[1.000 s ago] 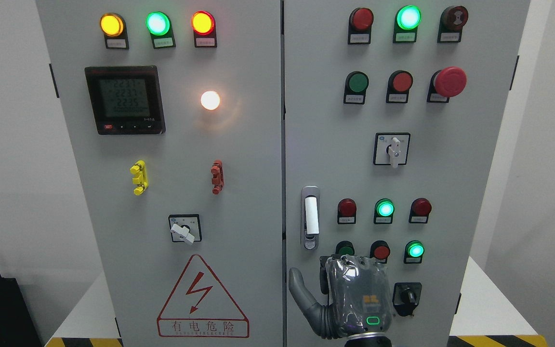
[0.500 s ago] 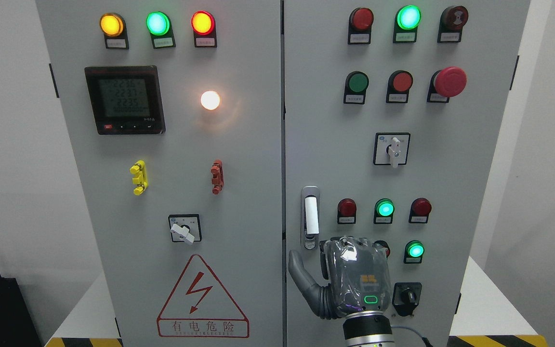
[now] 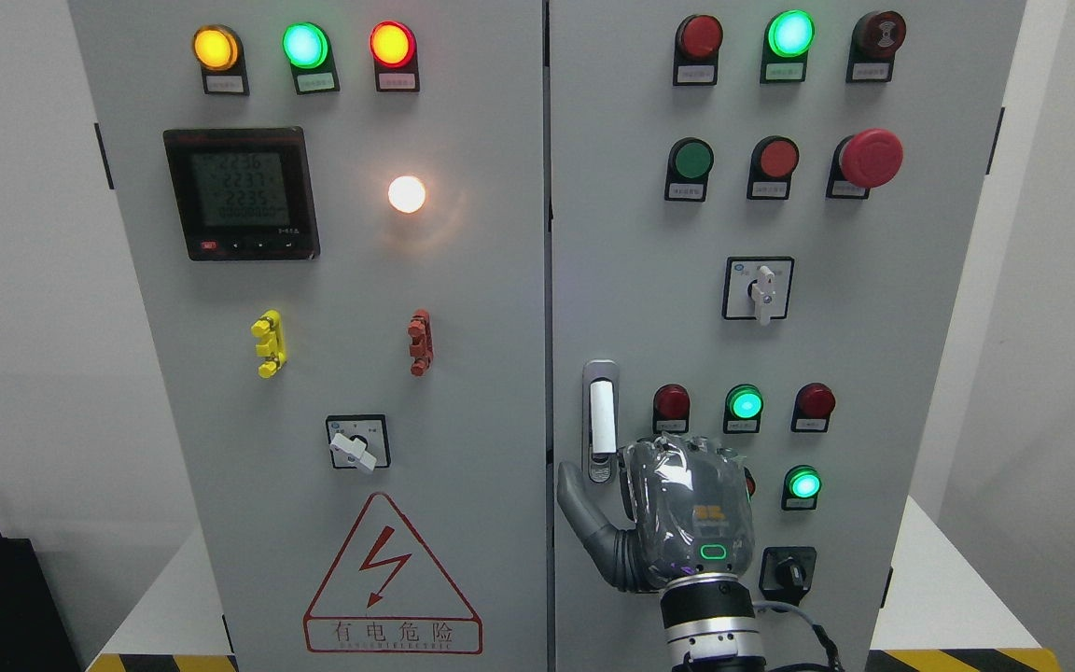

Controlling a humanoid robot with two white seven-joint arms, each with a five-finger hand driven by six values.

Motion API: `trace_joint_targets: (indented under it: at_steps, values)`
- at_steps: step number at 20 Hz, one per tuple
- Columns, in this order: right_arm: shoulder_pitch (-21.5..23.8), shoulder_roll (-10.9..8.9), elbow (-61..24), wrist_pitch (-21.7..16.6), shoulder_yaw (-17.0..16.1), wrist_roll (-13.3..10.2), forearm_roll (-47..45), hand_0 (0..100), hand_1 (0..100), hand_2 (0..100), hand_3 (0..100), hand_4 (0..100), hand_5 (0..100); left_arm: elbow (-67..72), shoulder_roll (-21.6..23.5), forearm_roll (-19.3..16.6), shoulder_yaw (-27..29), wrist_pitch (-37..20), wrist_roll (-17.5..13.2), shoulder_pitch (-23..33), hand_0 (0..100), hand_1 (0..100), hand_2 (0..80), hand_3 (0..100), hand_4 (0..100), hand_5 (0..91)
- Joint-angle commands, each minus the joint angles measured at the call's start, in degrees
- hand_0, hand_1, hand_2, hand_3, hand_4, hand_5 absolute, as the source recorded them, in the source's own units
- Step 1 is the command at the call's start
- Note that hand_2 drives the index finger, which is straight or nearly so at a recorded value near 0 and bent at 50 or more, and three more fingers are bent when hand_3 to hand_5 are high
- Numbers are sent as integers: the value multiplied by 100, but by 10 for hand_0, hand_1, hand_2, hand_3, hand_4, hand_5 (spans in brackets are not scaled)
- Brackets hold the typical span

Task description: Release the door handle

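Hovering just below and to the right of the door handle (image 3: 601, 420), the right hand (image 3: 677, 518) shows its back to the head camera, arm rising from the bottom edge right of the middle. Its thumb (image 3: 579, 509) juts out to the left, its tip near the handle's lower end by the keyhole; whether it touches cannot be told. The other fingers are hidden behind the knuckles, so how far they are curled is unclear, and nothing is visibly held. The handle sits upright in its recess on the right cabinet door (image 3: 640, 280), apparently free. The risk from here, I judge, lies in the crowded panel: the knuckles cover push buttons, with a green lamp (image 3: 804, 484) and a black rotary switch (image 3: 788, 571) close by, so a careless withdrawal could press or turn one. The left hand is out of view.
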Motion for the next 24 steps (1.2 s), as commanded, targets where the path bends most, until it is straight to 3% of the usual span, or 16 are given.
trace_joint_targets:
  at_steps: [1,10,15,24]
  values:
    - [-99,1,106,45,-8,35,17,376,63,1000,1000,997,978,0,0,0,97,4,1,-149,120,389,0,0,0,0]
    - [-151,-8,115,45,-43,35,17,385,66,1000,1000,979,972,0,0,0,97,4,1,-149,120,389,0,0,0,0]
    - [-160,-8,141,53,-113,35,17,388,136,1000,1000,943,972,0,0,0,97,4,1,-149,120,389,0,0,0,0]
    - [-151,-17,115,45,-175,26,0,436,132,1000,1000,916,972,9,0,0,97,4,1,-149,120,389,0,0,0,0]
